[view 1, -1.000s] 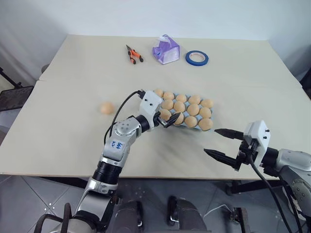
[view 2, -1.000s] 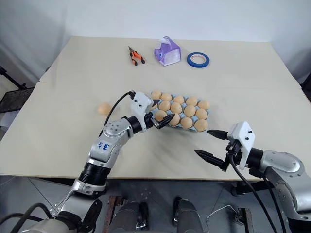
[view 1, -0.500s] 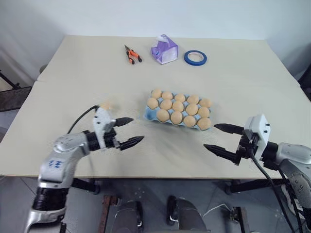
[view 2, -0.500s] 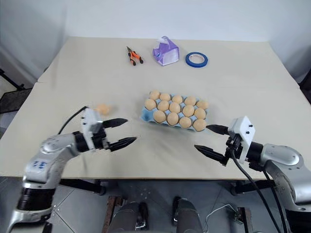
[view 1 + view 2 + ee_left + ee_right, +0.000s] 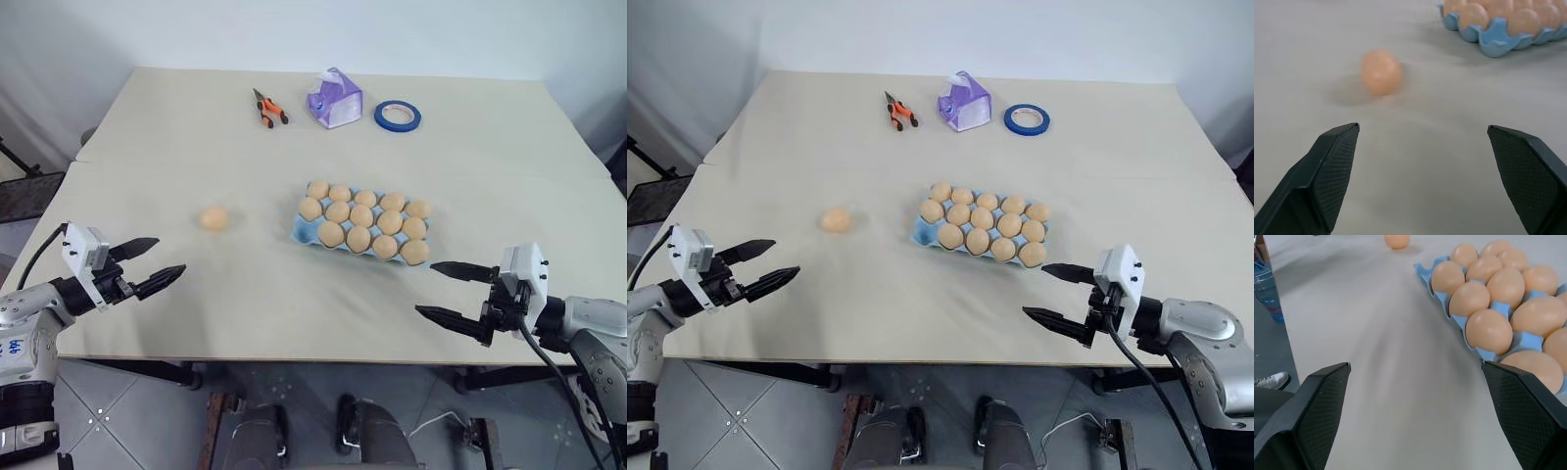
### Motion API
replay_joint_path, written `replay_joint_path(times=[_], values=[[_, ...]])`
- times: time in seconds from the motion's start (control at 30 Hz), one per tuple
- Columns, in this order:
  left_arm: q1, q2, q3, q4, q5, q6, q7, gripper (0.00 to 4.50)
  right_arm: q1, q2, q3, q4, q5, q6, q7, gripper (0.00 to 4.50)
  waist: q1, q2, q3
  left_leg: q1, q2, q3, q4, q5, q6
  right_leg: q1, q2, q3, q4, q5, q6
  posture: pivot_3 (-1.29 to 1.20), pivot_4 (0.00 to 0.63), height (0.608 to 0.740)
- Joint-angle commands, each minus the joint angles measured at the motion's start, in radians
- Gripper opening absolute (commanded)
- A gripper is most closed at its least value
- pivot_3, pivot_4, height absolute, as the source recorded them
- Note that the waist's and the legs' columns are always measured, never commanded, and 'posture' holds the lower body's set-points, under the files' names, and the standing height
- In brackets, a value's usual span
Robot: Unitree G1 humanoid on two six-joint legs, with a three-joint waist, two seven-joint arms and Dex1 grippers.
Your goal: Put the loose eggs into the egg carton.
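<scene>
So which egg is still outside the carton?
The lone egg on the bare table, left of the egg carton; all the others sit in its cups.

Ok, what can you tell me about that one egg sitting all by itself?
The loose egg is small, smooth, tan-brown and oval, matching those in the blue egg carton. It lies on the bare beige table, apart from the carton, toward the robot's left. Nothing touches it but the table. The left gripper is open, short of it.

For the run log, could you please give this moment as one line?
left gripper: open, empty | right gripper: open, empty | loose egg: on table | egg carton: one cup free
</scene>
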Motion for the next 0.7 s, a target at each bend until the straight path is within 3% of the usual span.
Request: replay_joint_path(times=[0.03, 0.2, 0.33, 0.57, 0.7], values=[[-0.105, -0.008, -0.029, 0.059, 0.044, -0.083, 0.038, 4.47, -0.023, -0.003, -0.018, -0.011, 0.002, -0.018, -0.008, 4.5, 0.002, 0.0, 0.0, 0.0, 0.0, 0.0, 0.0, 0.0, 0.0, 0.0, 0.0, 0.0, 0.0, 0.0, 0.0, 0.0, 0.15, 0.74], [-0.297, -0.092, -0.122, 0.227, 0.145, -0.16, 0.141, 4.47, -0.041, 0.004, -0.001, -0.005, -0.01, -0.015, -0.018, 4.5, 0.0, 0.0, 0.0, 0.0, -0.002, 0.001, 0.0, 0.0, 0.001, 0.001, -0.001, 0.001, 0.0, 0.001, 0.002, 0.0, 0.15, 0.74], [-0.454, -0.144, -0.203, 0.463, 0.249, -0.247, 0.207, 4.47, -0.042, 0.006, 0.004, -0.012, -0.017, -0.009, -0.03, 4.5, -0.005, 0.0, 0.0, 0.0, -0.002, 0.002, 0.001, 0.002, 0.003, 0.0, 0.001, -0.005, 0.0, 0.002, 0.003, 0.0, 0.15, 0.74], [-0.593, -0.182, -0.257, 0.73, 0.338, -0.302, 0.289, 4.47, -0.02, 0.012, -0.004, -0.04, -0.015, -0.002, -0.055, 4.5, -0.024, -0.001, 0.0, 0.0, -0.001, 0.004, 0.001, 0.003, 0.006, 0.0, 0.001, -0.009, 0.002, 0.002, 0.003, 0.0, 0.15, 0.74], [-0.609, -0.194, -0.251, 0.759, 0.329, -0.302, 0.254, 3.59, -0.006, 0.01, -0.013, -0.052, -0.013, 0.003, -0.074, 4.5, -0.025, -0.001, 0.0, 0.0, -0.001, 0.003, 0.003, 0.003, 0.006, 0.0, 0.0, -0.009, 0.003, 0.002, 0.003, 0.0, 0.15, 0.74]])
